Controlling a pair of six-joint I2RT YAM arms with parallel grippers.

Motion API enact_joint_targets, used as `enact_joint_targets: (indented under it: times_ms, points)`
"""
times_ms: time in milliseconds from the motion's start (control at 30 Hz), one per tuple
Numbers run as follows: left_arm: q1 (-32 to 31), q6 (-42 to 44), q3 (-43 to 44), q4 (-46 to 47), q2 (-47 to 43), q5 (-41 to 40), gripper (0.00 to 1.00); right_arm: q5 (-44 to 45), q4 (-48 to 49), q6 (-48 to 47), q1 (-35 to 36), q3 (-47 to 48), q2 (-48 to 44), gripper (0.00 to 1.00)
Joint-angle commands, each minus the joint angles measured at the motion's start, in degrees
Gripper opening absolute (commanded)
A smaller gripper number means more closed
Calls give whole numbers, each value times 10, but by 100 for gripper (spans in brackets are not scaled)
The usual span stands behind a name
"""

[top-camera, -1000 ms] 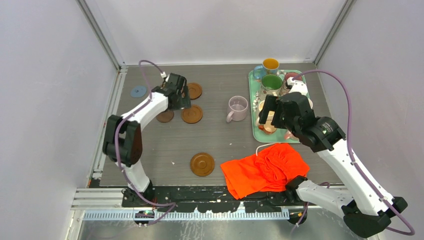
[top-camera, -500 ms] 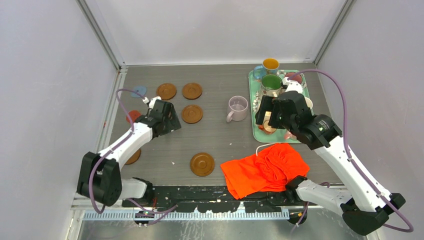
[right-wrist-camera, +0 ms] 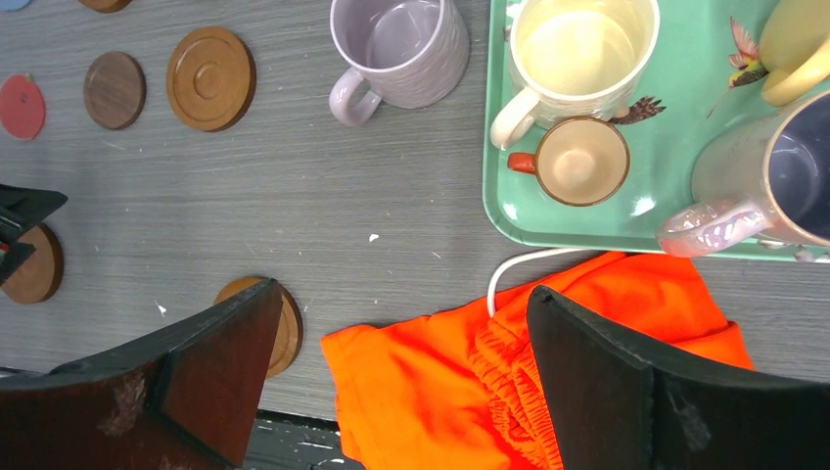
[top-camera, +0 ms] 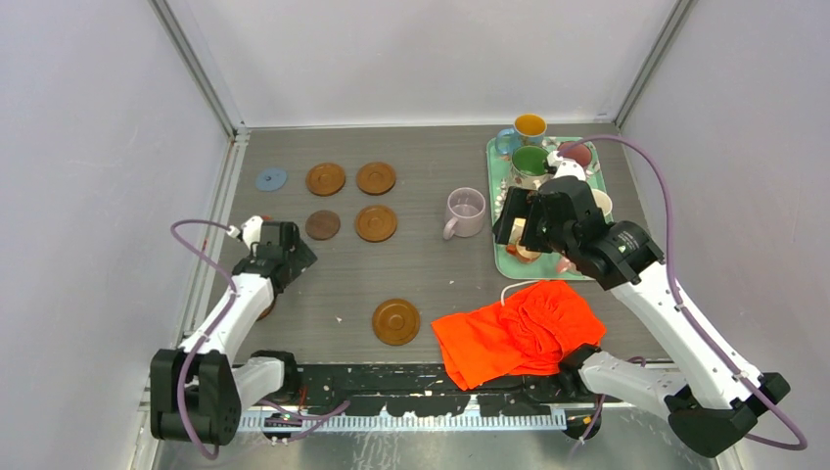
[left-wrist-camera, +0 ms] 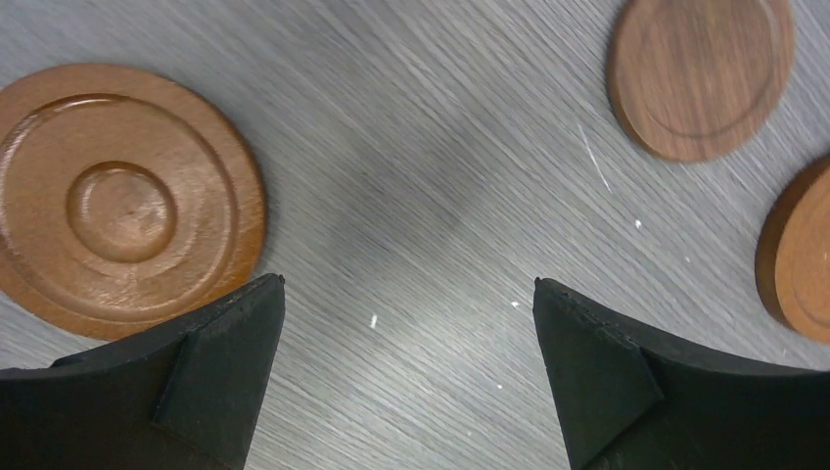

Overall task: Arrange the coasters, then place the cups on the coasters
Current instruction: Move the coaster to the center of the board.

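Your left claw (left-wrist-camera: 408, 284) spread wide and empty over the surface (left-wrist-camera: 421, 147), brown coaster (left-wrist-camera: 122, 201) just beside one finger, your right claw (right-wrist-camera: 406, 289) wide open, empty, near the tray (right-wrist-camera: 607, 227), lilac cup (right-wrist-camera: 396, 49) on the surface beside the tray

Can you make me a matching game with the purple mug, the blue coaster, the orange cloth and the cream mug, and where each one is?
Things:
1. lilac mug
2. blue coaster
3. orange cloth
4. cream mug

Places:
A. standing on the teal tray
B. at the back left
C. just left of the tray, not on it
D. crumpled up nearest the robot's bases

Pairs: 1-C, 2-B, 3-D, 4-A
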Motion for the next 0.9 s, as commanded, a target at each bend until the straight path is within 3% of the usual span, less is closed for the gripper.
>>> enact_joint_targets:
  times_ms: [0,333,867]
  points:
    - [44,-29,-26,51,-35,-13,100,-14,13,10,3,5,11,100]
    - [173,-52,-77,105,-37,19,100,-28,-8,7,9,43,58,100]
    - [205,-71,-96,157,24,95,100,-18,4,17,27,45,78,100]
